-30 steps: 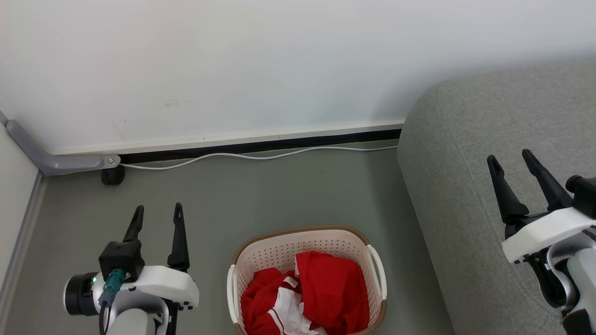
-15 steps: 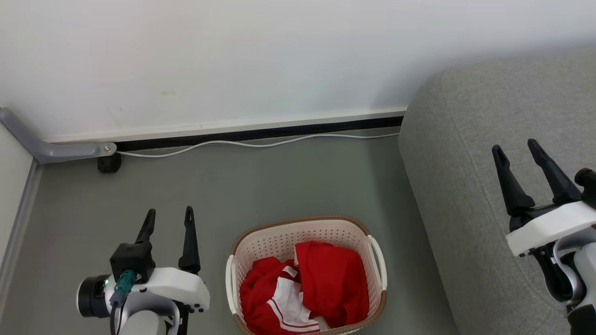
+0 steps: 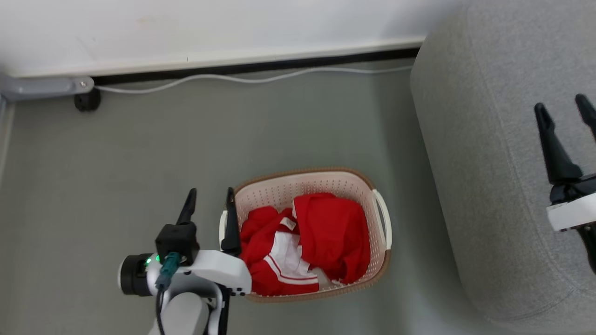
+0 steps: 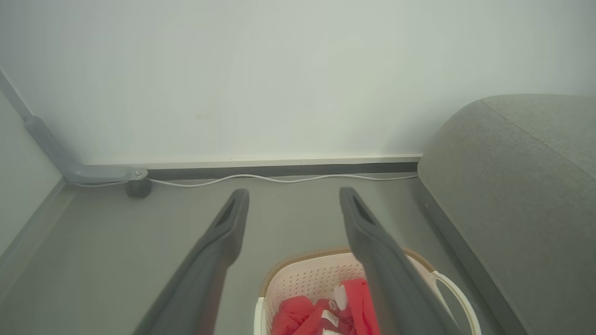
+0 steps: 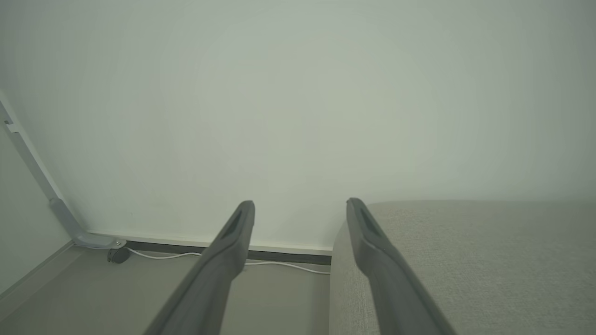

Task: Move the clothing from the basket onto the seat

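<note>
The left gripper [image 4: 293,193] holds its two long dark fingers spread wide, with nothing between them. Below the claw, partly behind its right-hand finger, sits a cream-white perforated plastic basket [image 4: 302,279] with a brown rim, holding crumpled bright red fabric clothing [image 4: 298,312]. A large light grey upholstered seat [image 4: 521,186] rises to the claw's right.

In the head view, the basket [image 3: 305,185] stands on the floor [image 3: 116,163] at lower centre, with the clothing [image 3: 326,232] heaped inside it. The seat [image 3: 489,163] takes the right side, apart from the basket. The left pincer [image 3: 211,191] is at the basket's left rim and the right pincer [image 3: 561,103] is over the seat at the right edge. A cable [image 3: 363,70] runs along the foot of the wall [image 3: 233,28] across the top.
</note>
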Available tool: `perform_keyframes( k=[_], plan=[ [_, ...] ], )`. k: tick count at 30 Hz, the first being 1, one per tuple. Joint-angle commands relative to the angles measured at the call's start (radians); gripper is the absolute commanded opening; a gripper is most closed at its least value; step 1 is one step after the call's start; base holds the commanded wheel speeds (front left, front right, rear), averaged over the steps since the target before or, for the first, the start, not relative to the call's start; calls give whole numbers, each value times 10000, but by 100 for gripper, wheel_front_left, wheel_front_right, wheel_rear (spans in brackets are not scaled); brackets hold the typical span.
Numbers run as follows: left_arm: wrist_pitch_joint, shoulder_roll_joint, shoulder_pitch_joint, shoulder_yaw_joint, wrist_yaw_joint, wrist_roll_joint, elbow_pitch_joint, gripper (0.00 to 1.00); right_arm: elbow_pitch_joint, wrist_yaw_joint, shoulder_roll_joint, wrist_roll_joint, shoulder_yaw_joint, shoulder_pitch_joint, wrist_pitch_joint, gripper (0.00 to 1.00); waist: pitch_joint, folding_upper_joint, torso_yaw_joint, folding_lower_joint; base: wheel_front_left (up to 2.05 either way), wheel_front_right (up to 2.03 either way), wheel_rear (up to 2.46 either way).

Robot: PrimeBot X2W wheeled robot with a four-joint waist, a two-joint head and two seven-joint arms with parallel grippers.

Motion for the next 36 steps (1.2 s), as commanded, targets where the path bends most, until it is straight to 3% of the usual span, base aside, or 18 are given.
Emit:
perform_keyframes(
  k=[1, 10, 16, 27, 36],
  plan=[
    [-103, 82, -467, -16, 232, -186, -283, 100, -449, 42, -425, 109, -38, -87, -134, 100, 653, 0, -9, 0, 0, 0, 0],
    [-103, 82, -1388, -1998, 1203, -1283, -208, 100, -1742, 42, -1115, 498, -470, -408, -134, 100, 2422, 0, -108, 0, 0, 0, 0],
    [-103, 82, -2389, -3040, 1569, -1873, -38, 100, -2543, 42, -1413, 728, -589, -641, -134, 100, 3634, 0, -134, 0, 0, 0, 0],
    [-103, 82, -4239, -4966, 1692, -2989, 1224, 100, -3397, 42, -1658, 853, -457, -1136, -134, 100, 5270, 0, -373, 0, 0, 0, 0],
    [-103, 82, -5386, -5888, 1582, -4272, 2516, 100, -3893, 42, -1761, 820, -228, -1488, -134, 100, 5988, 0, -692, 0, 0, 0, 0]
  ],
)
